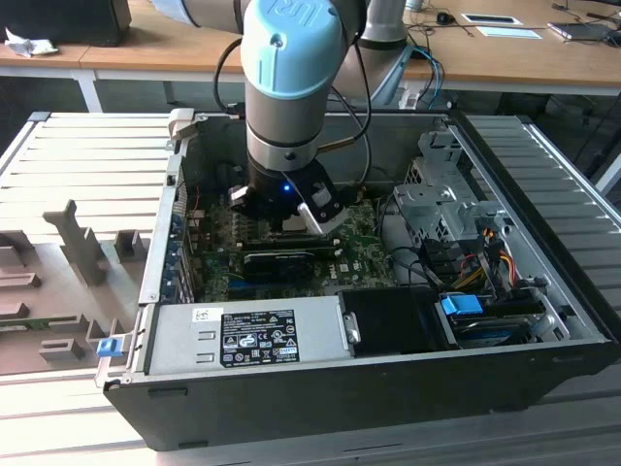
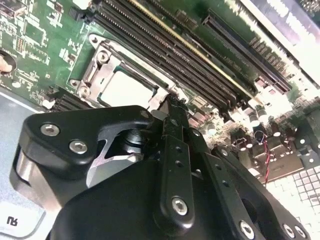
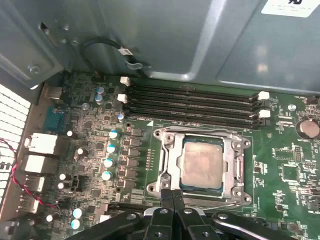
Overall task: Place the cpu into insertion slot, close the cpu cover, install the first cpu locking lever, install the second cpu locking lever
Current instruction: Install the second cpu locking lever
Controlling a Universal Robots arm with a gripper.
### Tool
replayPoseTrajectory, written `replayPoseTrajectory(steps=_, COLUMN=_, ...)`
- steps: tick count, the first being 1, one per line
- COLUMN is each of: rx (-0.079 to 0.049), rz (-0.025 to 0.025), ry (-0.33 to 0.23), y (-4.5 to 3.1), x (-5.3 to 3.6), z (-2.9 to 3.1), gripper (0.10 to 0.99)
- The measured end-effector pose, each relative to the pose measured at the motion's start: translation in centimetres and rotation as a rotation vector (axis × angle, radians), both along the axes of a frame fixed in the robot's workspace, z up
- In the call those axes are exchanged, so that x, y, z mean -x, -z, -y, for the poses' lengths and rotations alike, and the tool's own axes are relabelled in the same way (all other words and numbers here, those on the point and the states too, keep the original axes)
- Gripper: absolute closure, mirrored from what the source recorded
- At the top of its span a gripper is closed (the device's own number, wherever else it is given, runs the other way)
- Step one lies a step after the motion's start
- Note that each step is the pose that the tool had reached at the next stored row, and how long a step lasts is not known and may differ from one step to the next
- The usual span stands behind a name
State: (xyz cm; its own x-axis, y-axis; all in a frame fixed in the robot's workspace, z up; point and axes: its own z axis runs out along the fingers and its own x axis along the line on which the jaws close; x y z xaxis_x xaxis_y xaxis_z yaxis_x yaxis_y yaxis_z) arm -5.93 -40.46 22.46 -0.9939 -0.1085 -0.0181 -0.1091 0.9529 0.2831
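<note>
Hovering low over the motherboard (image 3: pixel 300 165) inside the open PC case (image 1: pixel 388 388), the gripper (image 3: pixel 172 196) is sitting with its two fingertips (image 3: pixel 179 197) pressed together, nothing held between them, right at the near edge of the insertion slot (image 3: pixel 160 172). The cpu (image 3: pixel 202 161) is already lying flat in the socket, just ahead of the tips, and the cpu cover (image 3: pixel 231 170) is down around it, its silver frame ringing the chip in both wrist views. I'm judging the placing and cover steps done and the work now sitting at the locking levers; the tips are nearest the frame's near rail, where a thin metal piece (image 2: pixel 172 102) is lying just past them in the second wrist view, though I can't tell for sure that it's a lever or whether it's latched. To do this step well: keep the tips narrow, push on the lever only, not on the chip lid or the frame window, and stay clear of the memory slots (image 3: pixel 192 102) beyond the socket and the capacitors (image 3: pixel 111 150) off to one side. Contact looks close but I can't confirm touching.
</note>
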Motion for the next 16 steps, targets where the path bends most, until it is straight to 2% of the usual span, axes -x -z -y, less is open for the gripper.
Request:
replayPoseTrajectory(steps=3, rx=-0.001, rz=0.0000, ry=0.000, y=0.09, x=0.00, z=0.57, gripper=0.980)
replayPoseTrajectory(steps=5, rx=-0.001, rz=0.0002, ry=0.000, y=0.14, x=0.05, z=0.74, gripper=0.980)
replayPoseTrajectory(steps=11, rx=-0.022, rz=0.0000, ry=0.000, y=0.63, x=0.96, z=1.03, gripper=0.980)
replayPoseTrajectory(steps=16, rx=-0.034, rz=0.0001, ry=0.000, y=1.45, x=1.06, z=1.16, gripper=0.980)
